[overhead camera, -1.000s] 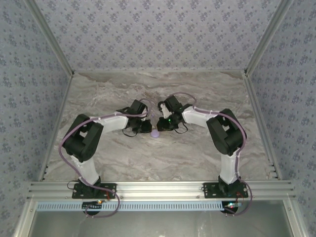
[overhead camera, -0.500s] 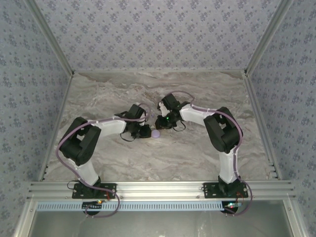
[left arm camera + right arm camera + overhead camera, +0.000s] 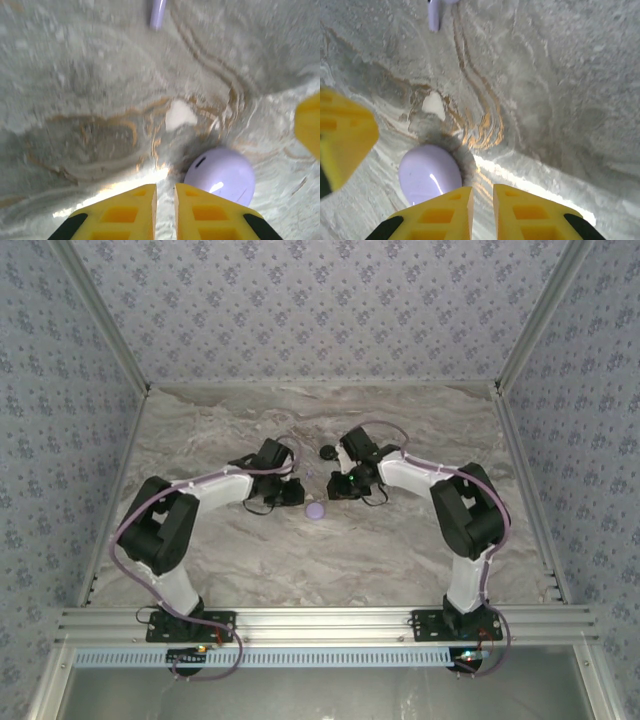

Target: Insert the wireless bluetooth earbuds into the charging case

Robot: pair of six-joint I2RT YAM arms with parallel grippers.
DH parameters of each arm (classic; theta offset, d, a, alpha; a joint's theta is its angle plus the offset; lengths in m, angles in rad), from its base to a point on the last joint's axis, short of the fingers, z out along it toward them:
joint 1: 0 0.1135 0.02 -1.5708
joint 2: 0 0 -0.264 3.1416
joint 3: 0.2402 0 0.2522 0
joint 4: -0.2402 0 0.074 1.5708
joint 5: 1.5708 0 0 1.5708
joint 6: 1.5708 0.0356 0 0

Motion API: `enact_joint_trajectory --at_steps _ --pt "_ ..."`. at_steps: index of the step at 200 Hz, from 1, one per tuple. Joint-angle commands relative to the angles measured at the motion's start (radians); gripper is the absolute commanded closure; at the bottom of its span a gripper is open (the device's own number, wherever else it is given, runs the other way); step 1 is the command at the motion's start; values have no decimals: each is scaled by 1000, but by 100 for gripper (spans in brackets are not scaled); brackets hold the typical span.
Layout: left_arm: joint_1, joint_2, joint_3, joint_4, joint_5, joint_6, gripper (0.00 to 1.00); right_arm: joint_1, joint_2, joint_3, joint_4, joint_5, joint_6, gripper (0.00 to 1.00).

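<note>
Charging case: lavender puck, lid apparently down, lying free on the marble bench near its centre, between the two hands.
Left hand: fingers almost together, holding nothing, just left of the case.
Right hand: likewise closed and empty, just right of it.
Flanking probably serves to steady and open the case.
Small lavender piece: farther off, too blurred to name.

Finding wide bare table on the near side of the charging case; squeezing tight on the far side, hemmed between left gripper and right gripper
</note>
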Motion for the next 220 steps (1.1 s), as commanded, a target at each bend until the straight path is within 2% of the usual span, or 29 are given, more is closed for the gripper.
enact_joint_trajectory --at_steps 1,69,207,220 --pt "1 54 53 -22 13 25 87 20 -36 -44 -17 -33 -6 80" --pt "0 121 86 0 81 23 88 55 -20 -54 11 -61 12 81" --pt "-9 56 -4 1 105 21 87 57 75 -12 36 -61 46 82" --pt "-17 49 -12 -4 103 21 87 57 83 30 31 -59 44 82"
